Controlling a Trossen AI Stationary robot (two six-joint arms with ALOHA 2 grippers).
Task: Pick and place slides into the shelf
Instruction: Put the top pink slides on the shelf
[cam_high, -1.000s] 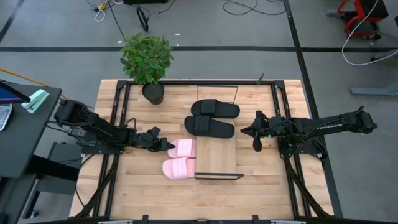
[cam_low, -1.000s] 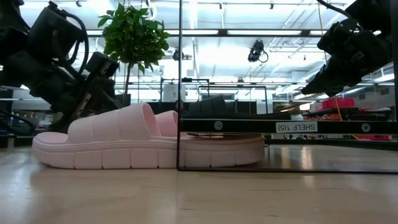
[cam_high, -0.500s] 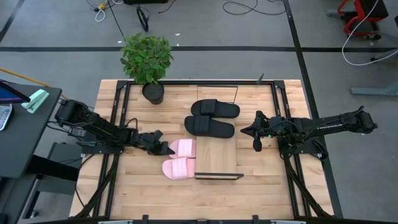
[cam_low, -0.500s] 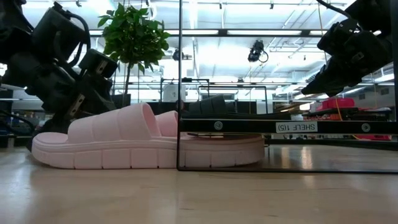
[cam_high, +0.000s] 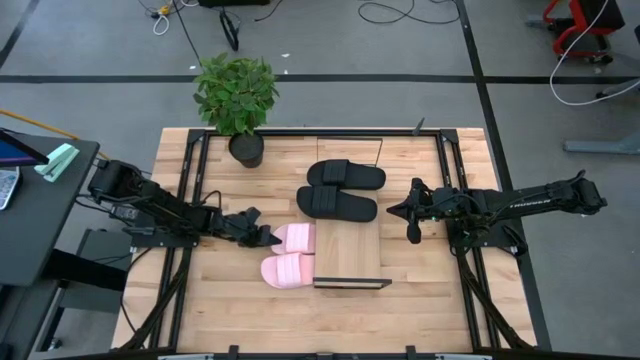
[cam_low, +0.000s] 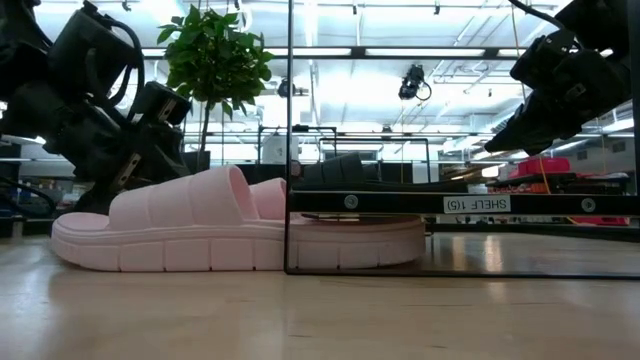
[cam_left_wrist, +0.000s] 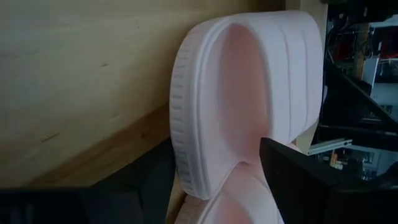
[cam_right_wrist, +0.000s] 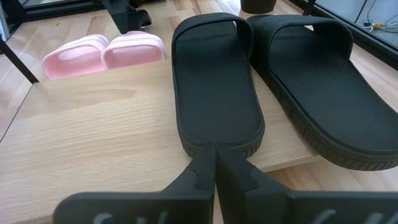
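Two black slides (cam_high: 340, 190) lie sole-down side by side on the far part of the shelf (cam_high: 352, 255), a light-wood board on a black frame. Two pink slides (cam_high: 288, 254) rest sole-down on the tabletop at the shelf's left edge, heels under the board. My left gripper (cam_high: 268, 238) is open at the toe of the farther pink slide (cam_left_wrist: 249, 93). One finger is over its footbed and one is outside its sole rim. My right gripper (cam_high: 408, 215) is shut and empty, right of the shelf, in front of the nearer black slide (cam_right_wrist: 217, 81). My left gripper comes slanting down from the table's left at the pink slide's toe-end rim (cam_left_wrist: 186, 149). One finger (cam_left_wrist: 298, 180) is over the footbed, the other outside the rim. I cannot tell whether either finger touches. The slide lies flat on the table.
A potted plant (cam_high: 237, 100) stands at the table's far left. The shelf's near half (cam_right_wrist: 93, 124) is bare board. The shelf's thin black frame posts (cam_low: 288, 150) rise beside the pink slides. Black table rails run along both sides.
My left gripper has shifted slightly toward the table's near edge at the pink slide's toe, dipping a little and rising again. The slides and my right gripper have stayed in place.
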